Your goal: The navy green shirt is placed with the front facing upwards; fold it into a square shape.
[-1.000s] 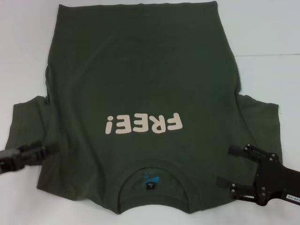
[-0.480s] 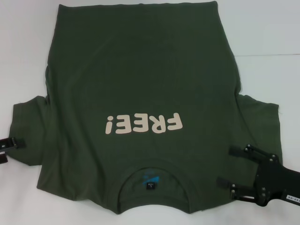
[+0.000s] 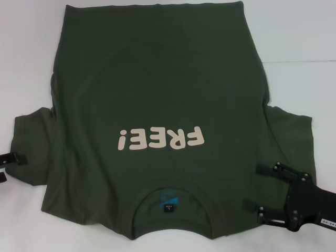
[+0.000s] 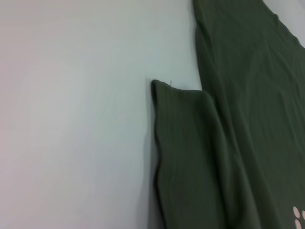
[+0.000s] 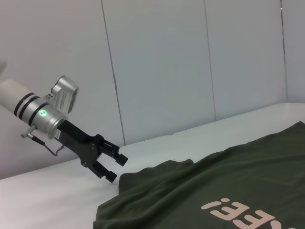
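Dark olive-green cotton T-shirt (image 3: pixel 157 121) lies flat, unfolded, print-up on the white worktop (image 3: pixel 299 47).
Left gripper (image 5: pixel 108 166), jaws open and empty, has backed off the left sleeve; right gripper (image 3: pixel 257 188) stays parted over the shoulder, seemingly not yet pinching.

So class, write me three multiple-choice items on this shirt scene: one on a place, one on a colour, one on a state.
1. Where is the collar of the navy green shirt?
A. robot's near edge
B. far edge
C. folded under

2. What colour is the "FREE!" print?
A. cream
B. red
C. black

3. How are the right gripper fingers?
A. shut on the shirt
B. open, holding nothing
C. out of view

Answers:
1 A, the collar lies nearest the robot in the head view.
2 A, pale letters on green.
3 B, the fingers stand spread over the right shoulder.
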Action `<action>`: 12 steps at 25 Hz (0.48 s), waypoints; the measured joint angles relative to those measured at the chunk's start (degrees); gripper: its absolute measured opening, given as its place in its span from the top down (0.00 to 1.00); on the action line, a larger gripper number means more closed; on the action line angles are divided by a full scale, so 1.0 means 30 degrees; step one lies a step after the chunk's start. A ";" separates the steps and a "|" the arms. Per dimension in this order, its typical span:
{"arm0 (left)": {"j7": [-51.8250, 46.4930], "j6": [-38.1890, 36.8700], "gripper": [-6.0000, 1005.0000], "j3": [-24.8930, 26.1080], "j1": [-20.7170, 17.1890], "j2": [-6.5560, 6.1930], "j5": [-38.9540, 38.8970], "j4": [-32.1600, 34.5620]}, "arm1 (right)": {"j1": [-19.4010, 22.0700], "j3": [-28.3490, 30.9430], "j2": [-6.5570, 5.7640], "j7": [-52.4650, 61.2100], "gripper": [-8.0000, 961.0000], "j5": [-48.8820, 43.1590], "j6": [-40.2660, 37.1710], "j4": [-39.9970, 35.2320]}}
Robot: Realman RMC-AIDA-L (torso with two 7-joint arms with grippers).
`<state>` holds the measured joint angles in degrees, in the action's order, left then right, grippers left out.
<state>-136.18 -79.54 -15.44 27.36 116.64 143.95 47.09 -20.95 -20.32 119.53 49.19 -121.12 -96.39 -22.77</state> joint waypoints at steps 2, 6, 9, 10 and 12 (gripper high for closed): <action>-0.0123 0.0326 0.10 -0.0152 0.0020 0.0015 0.0006 -0.0141 | 0.0002 -0.0007 -0.0001 0.0028 0.02 0.0001 -0.0002 0.0001; -0.0464 0.0749 0.10 -0.0366 0.0049 0.0023 0.0014 -0.0222 | 0.0011 -0.0031 0.0000 0.0088 0.02 0.0001 -0.0007 0.0001; -0.0630 0.0889 0.10 -0.0379 0.0084 0.0024 0.0021 -0.0229 | 0.0041 -0.0039 0.0001 0.0092 0.02 0.0002 -0.0010 0.0001; -0.0666 0.0907 0.10 -0.0381 0.0095 0.0025 0.0023 -0.0230 | 0.0061 -0.0038 0.0000 0.0092 0.02 0.0001 -0.0009 0.0001; -0.0739 0.0953 0.10 -0.0386 0.0151 0.0025 0.0028 -0.0245 | 0.0089 -0.0036 0.0001 0.0083 0.02 0.0002 -0.0009 0.0000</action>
<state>-138.40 -76.68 -16.60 27.82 116.72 144.04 46.35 -20.68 -20.43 119.53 49.44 -121.11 -96.42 -22.77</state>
